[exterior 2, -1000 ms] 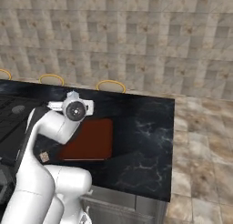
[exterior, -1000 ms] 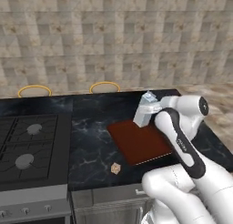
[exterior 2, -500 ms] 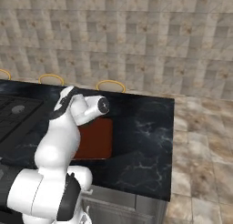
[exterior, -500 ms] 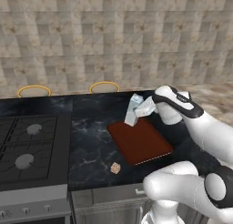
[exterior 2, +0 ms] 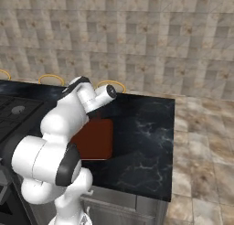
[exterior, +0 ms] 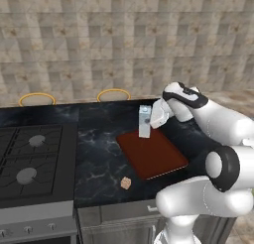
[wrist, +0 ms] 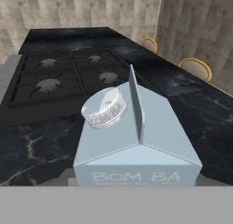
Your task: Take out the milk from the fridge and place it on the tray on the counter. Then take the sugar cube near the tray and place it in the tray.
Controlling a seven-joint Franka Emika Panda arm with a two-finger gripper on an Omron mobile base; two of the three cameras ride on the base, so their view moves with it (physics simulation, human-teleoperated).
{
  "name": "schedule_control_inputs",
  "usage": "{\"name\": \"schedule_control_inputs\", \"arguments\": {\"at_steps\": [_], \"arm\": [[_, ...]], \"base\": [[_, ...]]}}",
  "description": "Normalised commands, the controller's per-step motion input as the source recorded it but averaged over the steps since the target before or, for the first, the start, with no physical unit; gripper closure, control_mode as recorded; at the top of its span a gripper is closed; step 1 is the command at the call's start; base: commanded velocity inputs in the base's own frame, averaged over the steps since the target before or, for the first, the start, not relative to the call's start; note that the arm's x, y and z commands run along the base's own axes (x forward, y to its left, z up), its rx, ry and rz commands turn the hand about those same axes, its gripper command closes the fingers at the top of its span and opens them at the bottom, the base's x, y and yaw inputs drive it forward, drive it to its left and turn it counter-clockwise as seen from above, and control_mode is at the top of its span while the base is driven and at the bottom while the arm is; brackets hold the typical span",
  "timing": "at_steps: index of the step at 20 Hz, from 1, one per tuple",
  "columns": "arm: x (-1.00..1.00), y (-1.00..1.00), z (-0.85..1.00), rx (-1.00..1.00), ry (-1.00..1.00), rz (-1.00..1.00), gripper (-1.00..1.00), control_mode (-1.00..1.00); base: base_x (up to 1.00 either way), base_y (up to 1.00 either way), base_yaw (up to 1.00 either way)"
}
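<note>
Milk (exterior: 144, 121): upright carton held at its upper part by the gripper (exterior: 155, 120), jaws part open and closed on its sides, its base over the tray's (exterior: 152, 152) far-left edge on the counter (exterior: 99, 158). Hand view: gabled top and round cap of the milk (wrist: 136, 136) close up, stovetop (wrist: 63, 77) beyond; left base view alone gives the sugar cube (exterior: 126, 183) lying on the counter just off the tray's near-left corner. Against half a second back: carton now upright, formerly tilted above the tray.
</note>
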Motion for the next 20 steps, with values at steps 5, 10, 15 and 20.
{"name": "schedule_control_inputs", "arguments": {"at_steps": [5,10,15,20], "arm": [[-0.03,0.62,-0.01,-0.15,-0.01,-0.02,1.0,-1.0],[0.0,0.15,-0.19,0.05,0.03,0.02,1.0,-1.0],[0.0,-0.03,-0.3,0.12,0.01,0.07,1.0,-1.0],[0.0,0.0,-0.33,0.1,0.0,0.08,1.0,-1.0]], "base": [[0.0,0.0,0.0],[0.0,0.0,0.0],[0.0,0.0,0.0],[0.0,0.0,0.0]]}}
